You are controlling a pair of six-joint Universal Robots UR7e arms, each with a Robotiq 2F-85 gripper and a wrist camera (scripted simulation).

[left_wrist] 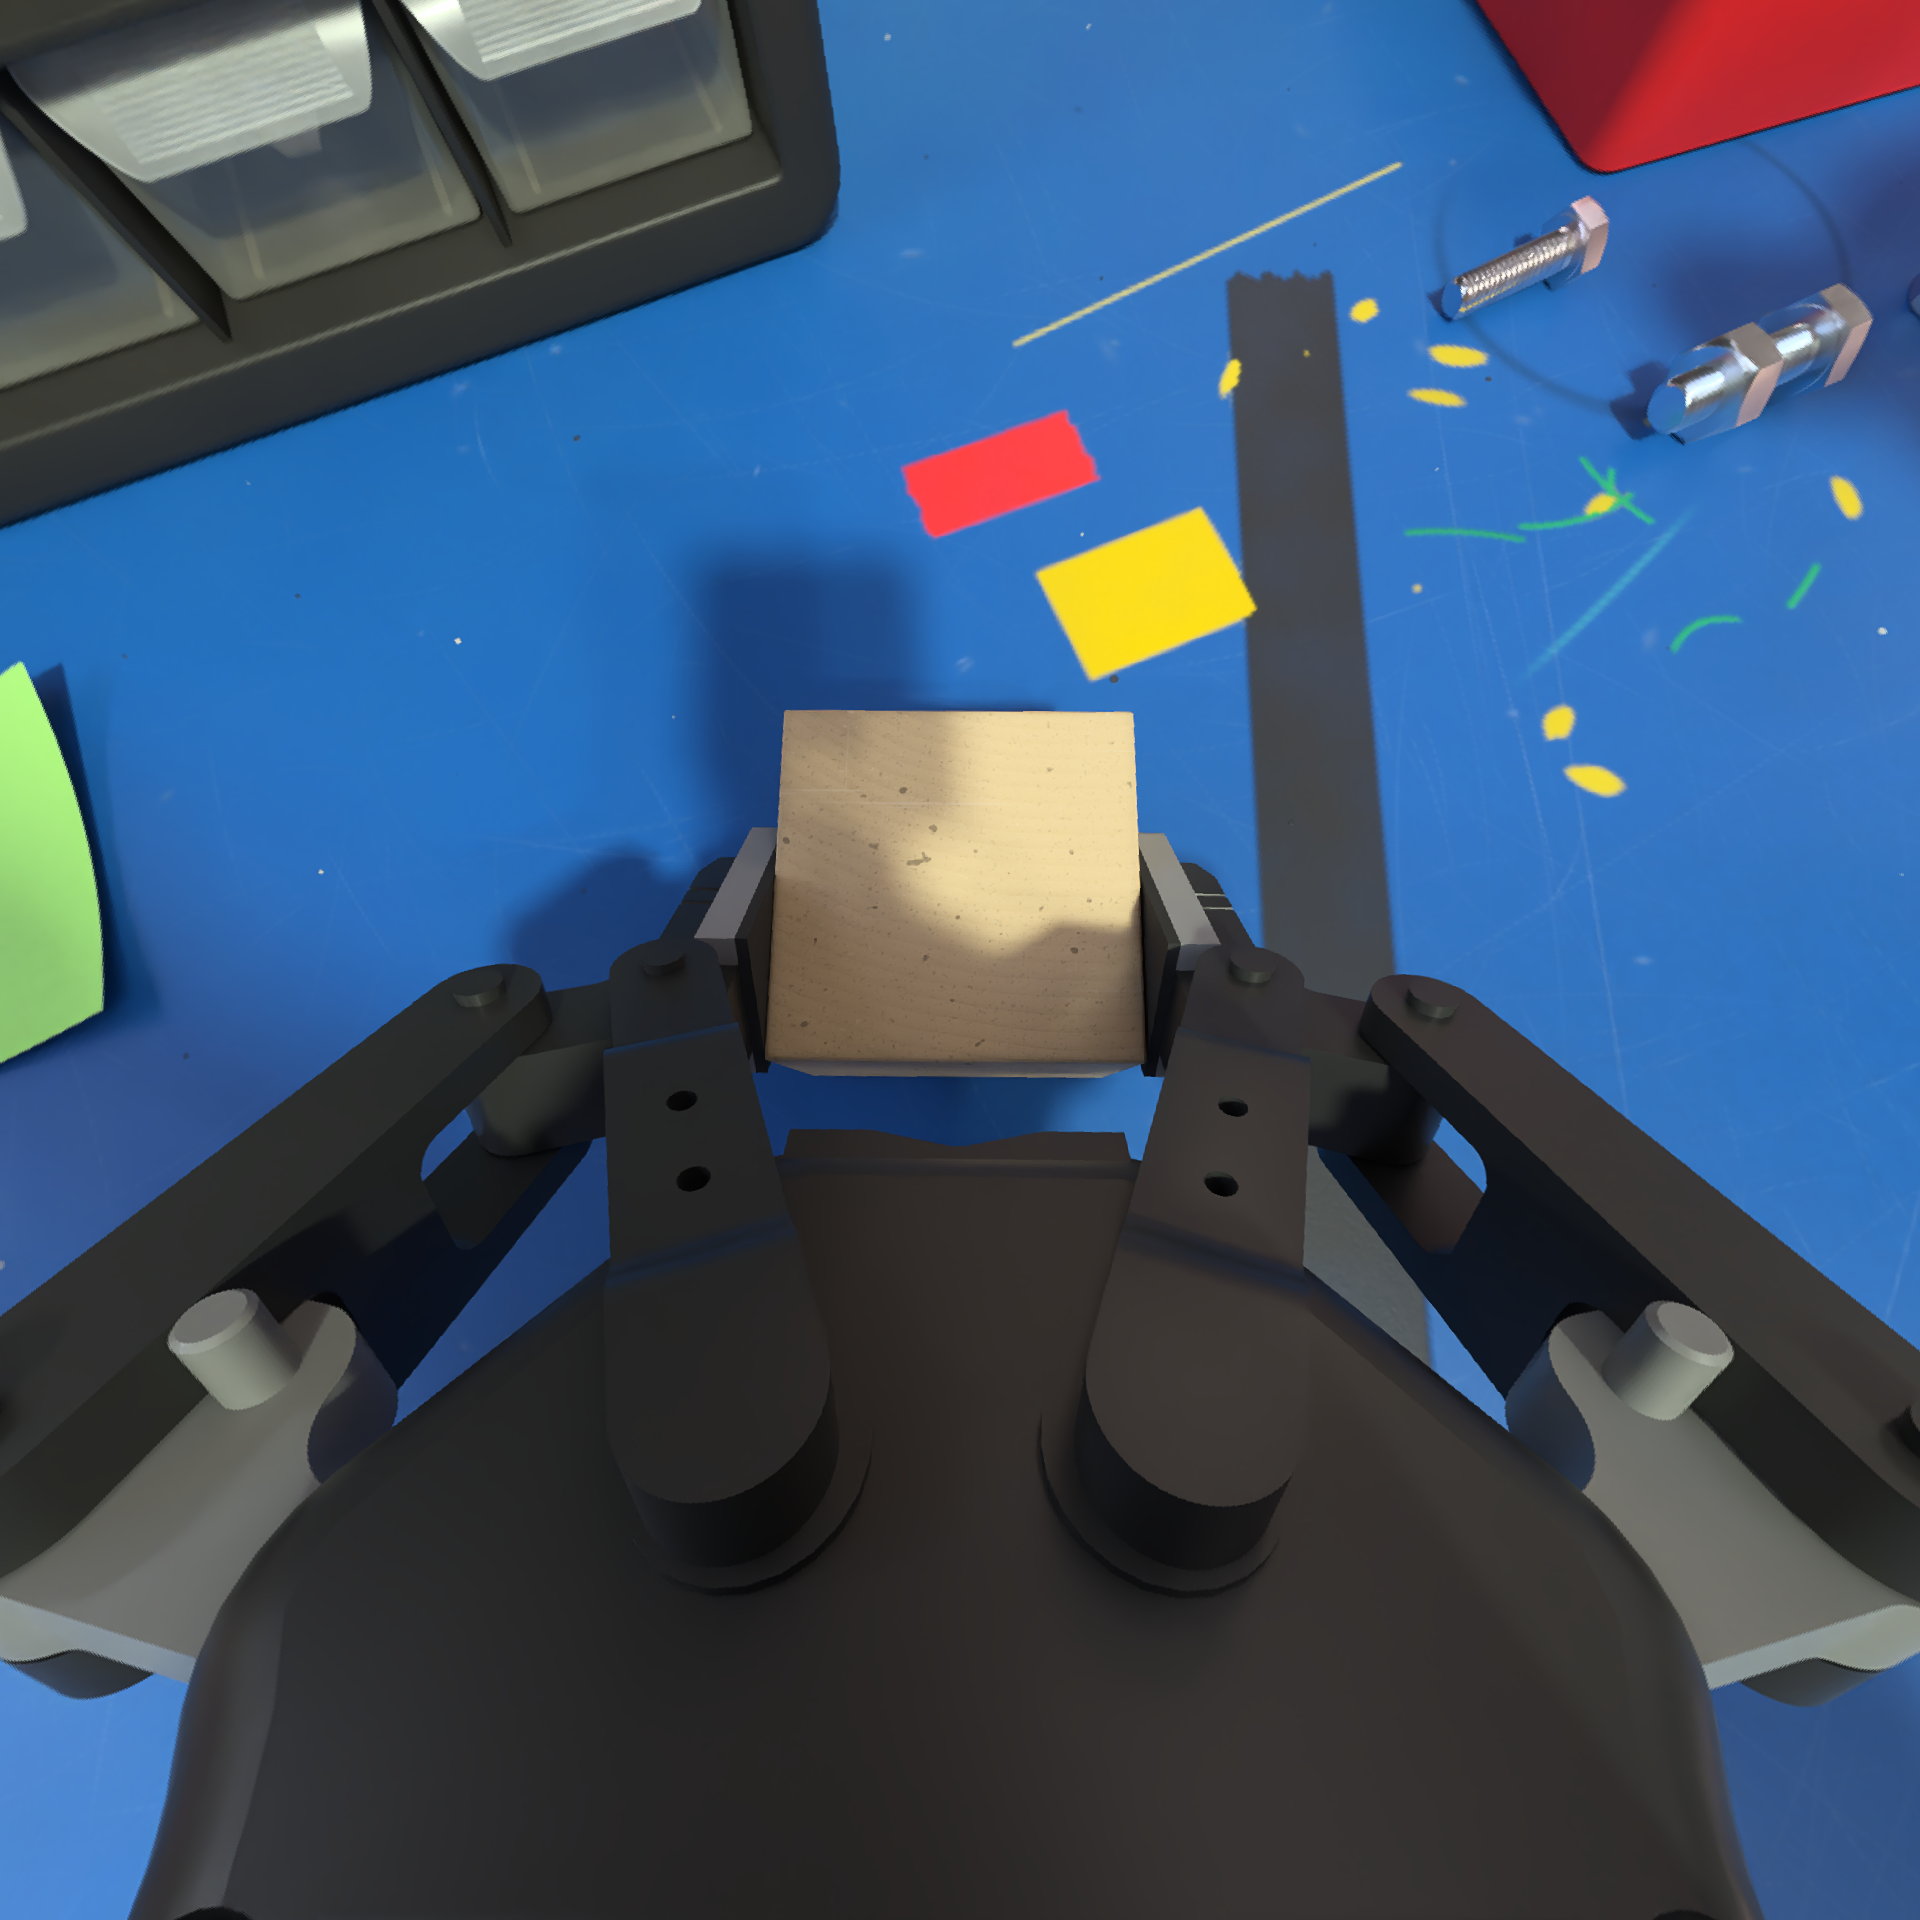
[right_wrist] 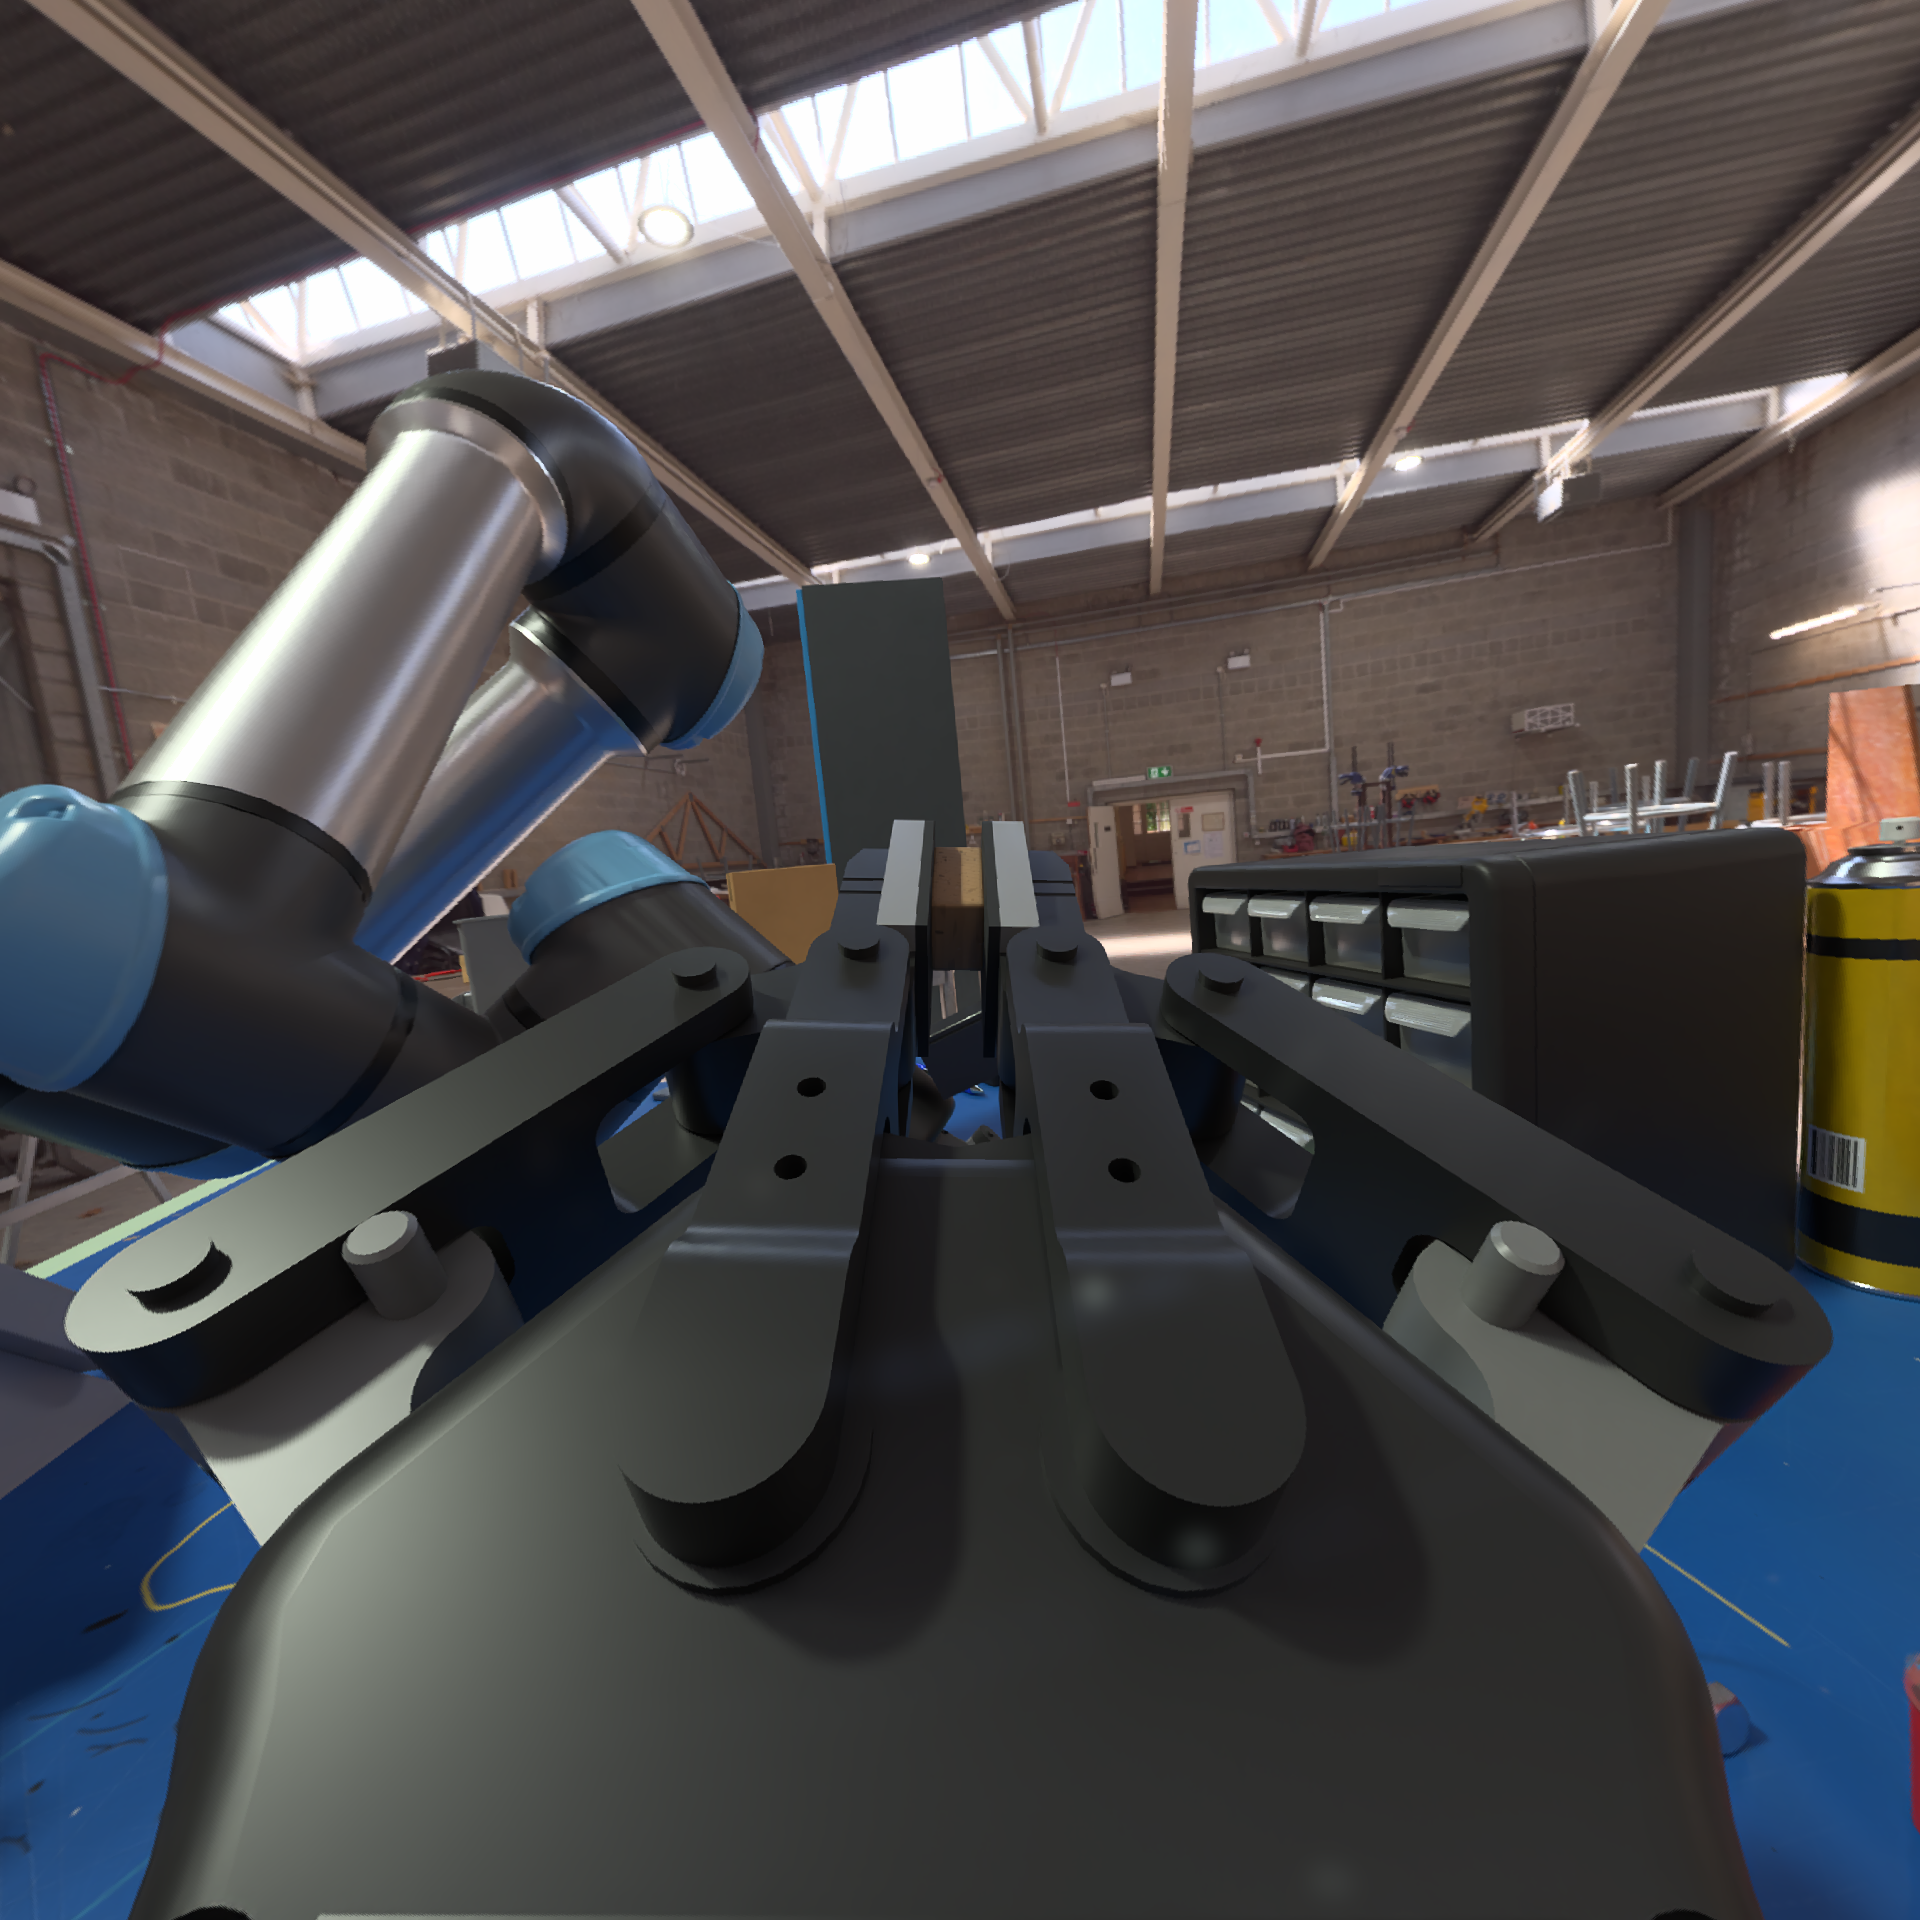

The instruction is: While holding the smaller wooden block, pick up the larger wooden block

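Observation:
In the left wrist view my left gripper (left_wrist: 956,904) is shut on the larger wooden block (left_wrist: 951,894), a pale cube held between both pads above the blue table, with its shadow on the mat behind it. In the right wrist view my right gripper (right_wrist: 958,883) is shut on the smaller wooden block (right_wrist: 958,906), a narrow tan piece pinched near the fingertips. This gripper points level across the workshop, raised off the table. The left arm (right_wrist: 343,748) stands close at the left of that view.
A black drawer cabinet (left_wrist: 395,208) (right_wrist: 1621,987) stands at the back. A red box (left_wrist: 1704,73), two bolts (left_wrist: 1527,260), red and yellow tape patches (left_wrist: 1143,587), a grey strip (left_wrist: 1309,623) and a green sheet (left_wrist: 42,862) lie on the mat. A yellow spray can (right_wrist: 1860,1070) stands right.

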